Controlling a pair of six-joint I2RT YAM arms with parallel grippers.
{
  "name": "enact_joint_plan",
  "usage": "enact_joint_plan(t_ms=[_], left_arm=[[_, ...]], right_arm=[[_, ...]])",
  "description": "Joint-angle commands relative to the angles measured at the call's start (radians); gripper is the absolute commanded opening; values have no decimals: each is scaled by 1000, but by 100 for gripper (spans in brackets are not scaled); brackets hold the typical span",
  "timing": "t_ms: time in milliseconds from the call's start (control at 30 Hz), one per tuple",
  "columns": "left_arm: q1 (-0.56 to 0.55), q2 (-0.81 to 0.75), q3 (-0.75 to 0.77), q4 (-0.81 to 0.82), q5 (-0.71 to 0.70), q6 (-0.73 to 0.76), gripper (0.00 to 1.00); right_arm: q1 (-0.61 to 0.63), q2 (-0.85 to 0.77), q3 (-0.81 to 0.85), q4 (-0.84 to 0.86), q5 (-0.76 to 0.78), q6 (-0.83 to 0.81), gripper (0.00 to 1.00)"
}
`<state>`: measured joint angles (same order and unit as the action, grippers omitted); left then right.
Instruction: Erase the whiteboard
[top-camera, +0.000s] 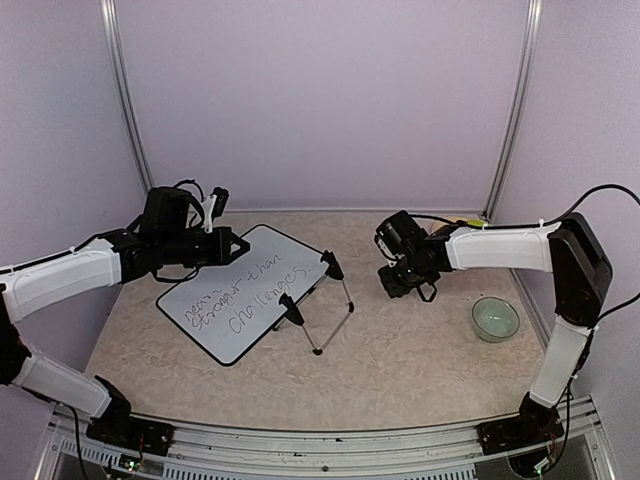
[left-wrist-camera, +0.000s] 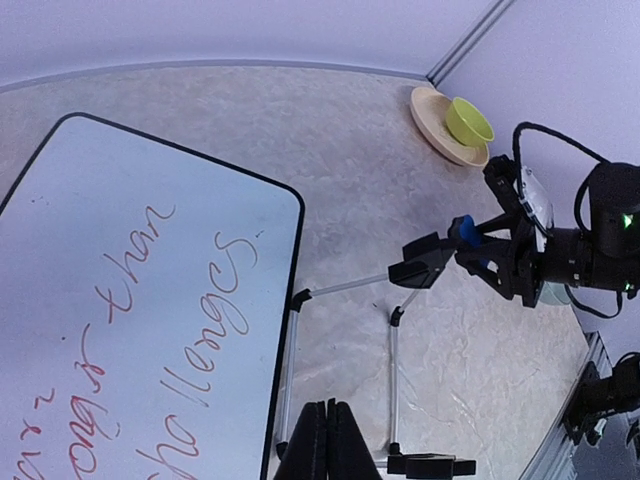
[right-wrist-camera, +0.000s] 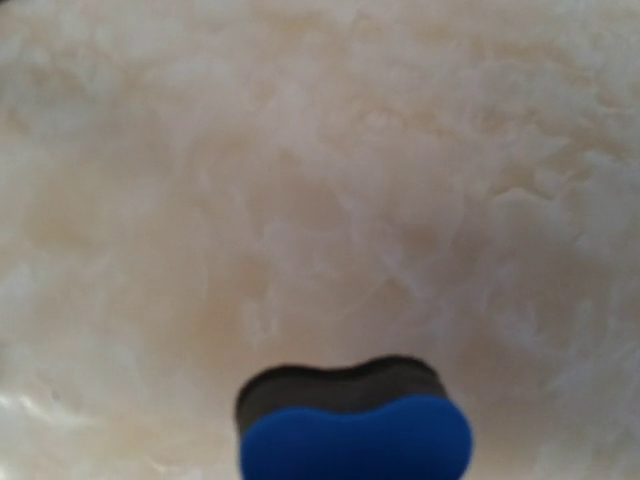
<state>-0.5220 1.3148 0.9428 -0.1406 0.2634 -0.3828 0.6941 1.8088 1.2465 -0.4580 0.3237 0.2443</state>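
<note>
The whiteboard (top-camera: 240, 292) (left-wrist-camera: 130, 300) lies flat at the left of the table, with red handwriting across it. My left gripper (top-camera: 240, 246) (left-wrist-camera: 335, 410) is shut and empty, and hovers over the board's far edge. My right gripper (top-camera: 392, 282) (left-wrist-camera: 470, 245) is low over the table, to the right of the board. A blue eraser (left-wrist-camera: 462, 232) (right-wrist-camera: 355, 440) with a black felt face sits between its fingers. The right wrist view shows the eraser but not the fingers, so the hold is unclear.
A thin wire stand (top-camera: 322, 298) (left-wrist-camera: 392, 350) lies against the board's right edge, between the board and the right gripper. A pale green bowl (top-camera: 495, 318) sits at the right. A yellow-green cup (left-wrist-camera: 468, 120) on a beige plate (left-wrist-camera: 437, 132) stands in the far right corner.
</note>
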Motion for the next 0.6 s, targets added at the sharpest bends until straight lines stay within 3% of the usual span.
enact_joint_plan(t_ms=[0,167,367,567], left_arm=[[7,-58,57,-58,-114,-62,4],[7,-109,22,-76,-173,-157,23],[9,-198,-69,-53,-225,-277,41],[10,-270,-142,-26,-251,-331,45]], right_arm=[[-14,9,-16,5,-38,9,51],[-24,7,-3,-12,-66,7,75],[-34,-9,32,-33,-80,3,80],[-68,-54,-1,18,-180,16,80]])
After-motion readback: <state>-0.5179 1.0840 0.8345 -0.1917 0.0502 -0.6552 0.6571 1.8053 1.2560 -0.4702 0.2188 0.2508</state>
